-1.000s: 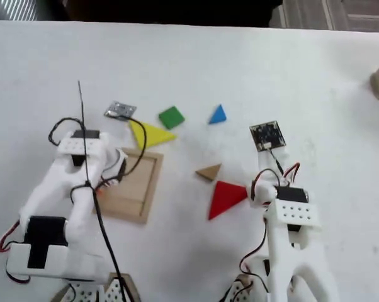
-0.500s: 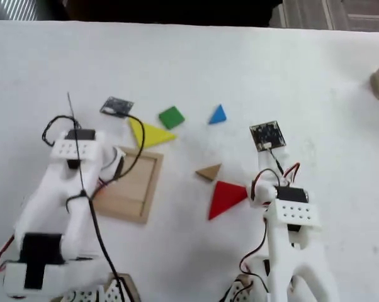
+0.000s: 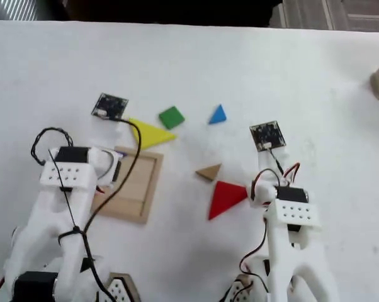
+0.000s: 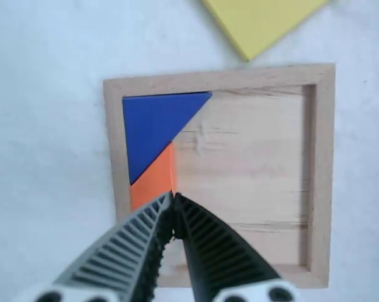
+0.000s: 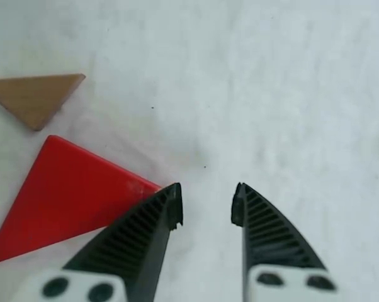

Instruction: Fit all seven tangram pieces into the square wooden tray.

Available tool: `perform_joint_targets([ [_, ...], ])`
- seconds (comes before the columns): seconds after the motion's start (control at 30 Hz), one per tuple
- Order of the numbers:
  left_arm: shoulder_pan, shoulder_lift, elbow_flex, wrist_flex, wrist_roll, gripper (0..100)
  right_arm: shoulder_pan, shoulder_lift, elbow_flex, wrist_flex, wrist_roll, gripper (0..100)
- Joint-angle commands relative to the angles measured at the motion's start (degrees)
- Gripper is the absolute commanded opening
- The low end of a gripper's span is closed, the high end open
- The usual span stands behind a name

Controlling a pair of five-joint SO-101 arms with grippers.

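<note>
We see the tray on the white bench, at about 9 o'clock from the middle of the high view. The left arm stands over its 9 o'clock side. In the left wrist view the left hand hangs above the tray, its two fingers pressed together with nothing between them. Two pieces lie inside the tray: a blue triangle in one corner, and an orange piece touching its long side. The fingers hide part of the orange piece.

Five pieces lie outside on the bench. Seen from the tray, the yellow triangle is at 12 o'clock, just beside the rim. The green square is at 1 o'clock and the small blue triangle is farther off at 2 o'clock. The tan triangle is at 3 o'clock, and the red triangle lies near it, between 3 and 4 o'clock.

The right hand is spread and holds nothing. It is low over the bench at 3 o'clock from the red triangle, with one fingertip near that piece's corner.

A black cable from the left arm crosses above the tray and the yellow triangle's corner.
</note>
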Motion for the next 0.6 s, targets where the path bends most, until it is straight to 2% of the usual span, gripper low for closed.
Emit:
perform_joint_targets([
  [0.0,-2.2,-2.2,-0.5,-3.3,3.6,2,-0.3,0.2,-0.6,0.2,0.3,13.6],
  [0.1,-7.0,-2.2,-0.5,-5.2,6.0,6,-2.2,0.2,-0.6,0.3,0.5,13.7],
  [0.2,-10.2,-2.2,-0.5,-5.5,10.5,15,-4.7,-0.1,-1.1,0.3,2.2,13.8],
  [0.27,-11.0,-2.2,-0.5,-5.7,12.7,21,-7.7,0.0,-2.4,1.2,7.6,15.9],
  [0.4,-15.8,-2.2,-0.5,-9.8,13.6,27,-17.0,0.2,-6.3,7.3,14.4,29.5],
  [0.5,-20.8,-2.2,-0.5,-13.0,14.7,27,-21.4,0.2,-7.6,7.6,19.9,30.0],
  [0.57,-22.3,-2.2,-0.5,-13.5,19.3,27,-24.0,0.3,-7.7,7.6,26.0,29.8],
])
